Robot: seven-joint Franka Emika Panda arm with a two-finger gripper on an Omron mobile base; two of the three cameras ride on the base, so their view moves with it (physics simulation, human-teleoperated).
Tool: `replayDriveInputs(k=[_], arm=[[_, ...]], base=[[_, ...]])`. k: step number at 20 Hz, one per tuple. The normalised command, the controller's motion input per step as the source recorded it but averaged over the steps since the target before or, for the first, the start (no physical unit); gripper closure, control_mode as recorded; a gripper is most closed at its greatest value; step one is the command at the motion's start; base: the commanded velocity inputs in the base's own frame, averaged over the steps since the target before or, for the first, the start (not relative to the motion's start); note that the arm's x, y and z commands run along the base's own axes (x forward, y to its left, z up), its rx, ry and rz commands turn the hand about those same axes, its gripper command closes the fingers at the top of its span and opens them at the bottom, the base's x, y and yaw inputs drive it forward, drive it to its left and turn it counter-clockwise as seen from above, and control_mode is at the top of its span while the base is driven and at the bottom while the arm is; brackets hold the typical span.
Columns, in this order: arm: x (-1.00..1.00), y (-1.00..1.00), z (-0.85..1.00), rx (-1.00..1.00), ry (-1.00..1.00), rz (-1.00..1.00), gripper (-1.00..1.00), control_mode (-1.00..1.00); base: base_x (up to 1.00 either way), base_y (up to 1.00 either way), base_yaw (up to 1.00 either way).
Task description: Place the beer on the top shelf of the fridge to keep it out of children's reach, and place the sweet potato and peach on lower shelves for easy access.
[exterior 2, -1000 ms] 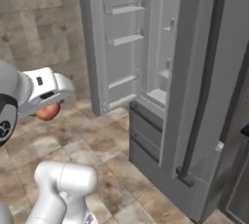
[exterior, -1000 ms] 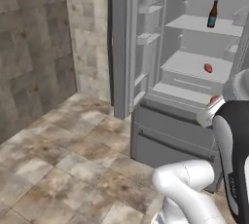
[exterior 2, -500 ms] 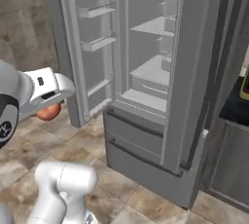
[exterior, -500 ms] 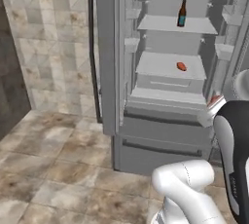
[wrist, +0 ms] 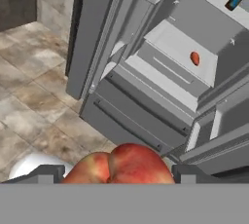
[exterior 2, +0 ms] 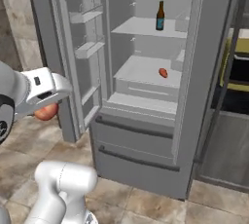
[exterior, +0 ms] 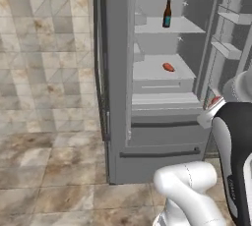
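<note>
Peach in the hand before the open fridge

The tall grey fridge (exterior: 147, 136) stands with its doors swung wide, showing a grey interior of flat shelves above grey drawer fronts. The slim dark-brown glass bottle of beer (exterior: 167, 14) with a blue-teal label stands upright on the top shelf (exterior 2: 146, 27), the highest pale-grey panel; in the left base view it sits near the middle of the shelf's front edge, and in the right base view it stands towards the right side of that shelf. One panel down, on one of the lower shelves (exterior 2: 141, 72), lies the small orange-red sweet potato (exterior 2: 163, 73), on its side, towards the right part of the shelf and well apart from the bottle above.

The two-finger hand (wrist: 116, 173) holds a round orange-red peach (wrist: 119, 165) between its dark fingertips (wrist: 46, 173); the jaws stand wide, one at each side of the fruit. In the right base view the peach (exterior 2: 45, 112) shows below the white wrist, out in front of the left door and above the mottled brown tiled floor (exterior 2: 29, 145). In the left base view a sliver of the fruit (exterior: 214, 100) shows by the right door. The narrow grey door racks (exterior 2: 87, 33) hang on the open left door
</note>
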Motion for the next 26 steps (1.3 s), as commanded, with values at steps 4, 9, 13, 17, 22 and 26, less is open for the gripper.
replayDriveInputs(k=[4, 9, 13, 17, 22, 26], arm=[[0.0, 0.0, 0.0, 0.0, 0.0, 0.0, 1.0, 1.0], [0.0, 0.0, 0.0, 0.0, 0.0, 0.0, 1.0, 1.0], [0.0, 0.0, 0.0, 0.0, 0.0, 0.0, 1.0, 1.0], [0.0, 0.0, 0.0, 0.0, 0.0, 0.0, 1.0, 1.0], [0.0, 0.0, 0.0, 0.0, 0.0, 0.0, 1.0, 1.0], [0.0, 0.0, 0.0, 0.0, 0.0, 0.0, 1.0, 1.0]], base=[[0.48, 0.03, -0.43], [0.46, 0.0, -0.38], [0.49, 0.0, -0.26], [0.57, 0.0, -0.1], [0.64, -0.13, 0.0], [0.58, -0.26, 0.02]])
